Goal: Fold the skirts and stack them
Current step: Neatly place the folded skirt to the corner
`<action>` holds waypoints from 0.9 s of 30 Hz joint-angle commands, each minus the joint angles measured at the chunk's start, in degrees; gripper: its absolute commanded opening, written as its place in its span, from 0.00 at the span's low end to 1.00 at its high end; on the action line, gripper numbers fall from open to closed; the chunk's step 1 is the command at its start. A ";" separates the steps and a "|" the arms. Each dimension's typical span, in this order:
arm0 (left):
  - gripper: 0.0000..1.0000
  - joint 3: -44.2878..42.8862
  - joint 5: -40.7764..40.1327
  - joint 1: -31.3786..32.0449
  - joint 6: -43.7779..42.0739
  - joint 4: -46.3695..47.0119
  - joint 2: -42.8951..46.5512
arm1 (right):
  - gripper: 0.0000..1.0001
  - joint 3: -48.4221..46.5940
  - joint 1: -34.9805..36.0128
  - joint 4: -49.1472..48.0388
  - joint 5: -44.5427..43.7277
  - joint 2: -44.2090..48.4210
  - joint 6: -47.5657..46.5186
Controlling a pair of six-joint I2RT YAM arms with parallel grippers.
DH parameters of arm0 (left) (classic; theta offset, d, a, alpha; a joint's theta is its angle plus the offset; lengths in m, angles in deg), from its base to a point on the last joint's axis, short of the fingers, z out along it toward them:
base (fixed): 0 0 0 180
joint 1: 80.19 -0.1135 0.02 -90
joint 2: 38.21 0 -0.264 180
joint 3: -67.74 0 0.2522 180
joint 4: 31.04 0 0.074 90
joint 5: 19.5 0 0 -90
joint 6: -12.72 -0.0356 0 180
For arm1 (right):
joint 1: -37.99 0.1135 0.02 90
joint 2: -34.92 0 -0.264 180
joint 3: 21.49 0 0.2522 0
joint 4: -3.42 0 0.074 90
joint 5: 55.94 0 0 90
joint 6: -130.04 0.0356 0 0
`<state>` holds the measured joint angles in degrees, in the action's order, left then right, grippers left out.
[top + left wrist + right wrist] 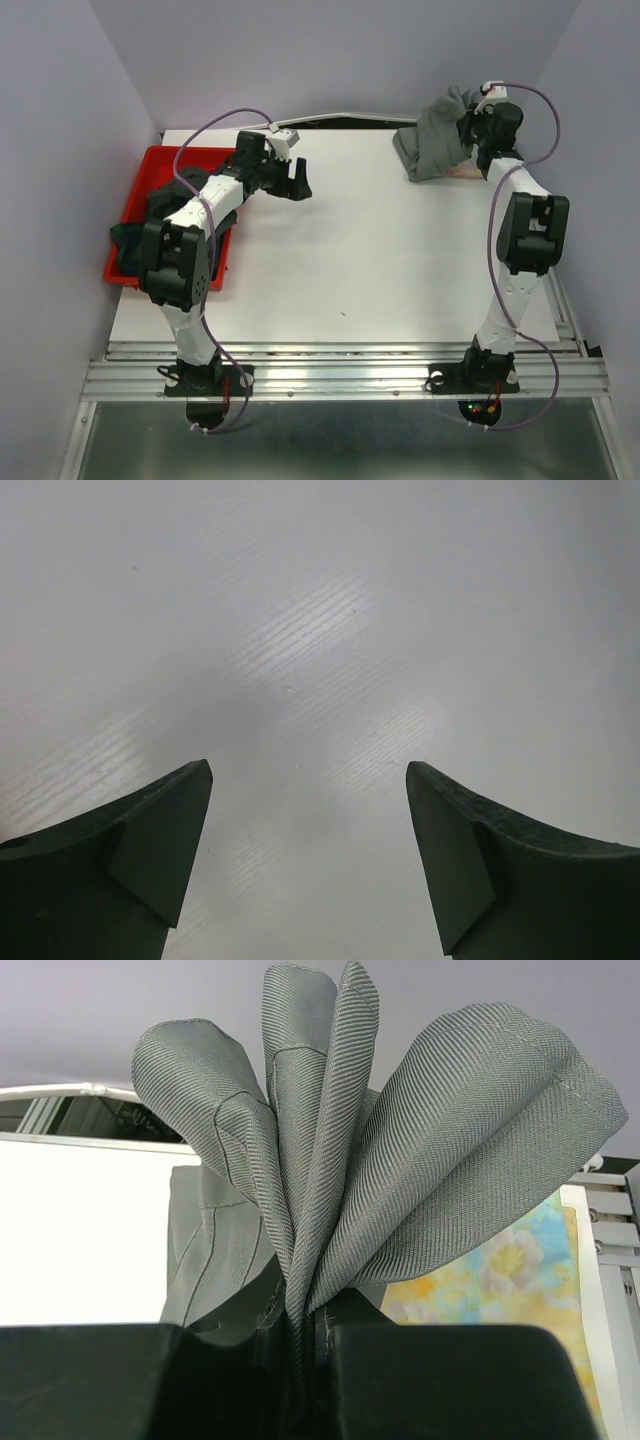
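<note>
At the table's far right corner my right gripper (472, 128) is shut on a grey pleated skirt (436, 135), lifting its edge. In the right wrist view that grey skirt (350, 1130) fans up in bunched folds out of the pinched jaws of my right gripper (305, 1345). Under it lies a pastel yellow-blue floral skirt (500, 1280). Dark skirts (150, 205) sit in the red bin. My left gripper (298, 178) hovers open near the bin, over bare table. The left wrist view shows my left gripper (308, 775) with nothing between its wide-set fingers.
The red plastic bin (150, 160) stands at the table's left edge, partly covered by my left arm. The white table (370, 250) stretches between both arms. Purple-grey walls close in on the left, back and right. A metal rail (340, 375) runs along the near edge.
</note>
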<state>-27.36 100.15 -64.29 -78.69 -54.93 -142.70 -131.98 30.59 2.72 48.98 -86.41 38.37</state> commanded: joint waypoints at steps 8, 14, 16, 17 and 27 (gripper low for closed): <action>0.96 -2.07 1.20 -0.43 -0.52 -0.15 1.04 | 0.01 -6.98 -4.29 -3.21 1.96 0.49 5.36; 0.97 -4.00 0.76 -0.43 -2.02 -2.78 0.51 | 0.01 -8.57 -6.66 -3.65 2.91 -3.02 8.26; 0.99 -5.05 0.67 -0.52 -2.81 -4.19 0.34 | 0.01 -8.30 -7.28 -3.65 3.62 -3.73 8.88; 0.99 -5.49 0.59 -0.52 -2.98 -4.80 0.34 | 0.01 -8.04 -7.80 -3.65 4.93 -4.51 9.23; 0.99 -6.64 0.67 -0.87 -5.09 -8.76 2.53 | 0.01 -8.21 -11.59 -4.00 8.11 -9.88 9.06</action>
<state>-30.59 100.37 -64.77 -81.49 -61.23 -142.74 -137.95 20.40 2.96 54.88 -95.77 47.55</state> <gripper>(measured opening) 0.986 0.121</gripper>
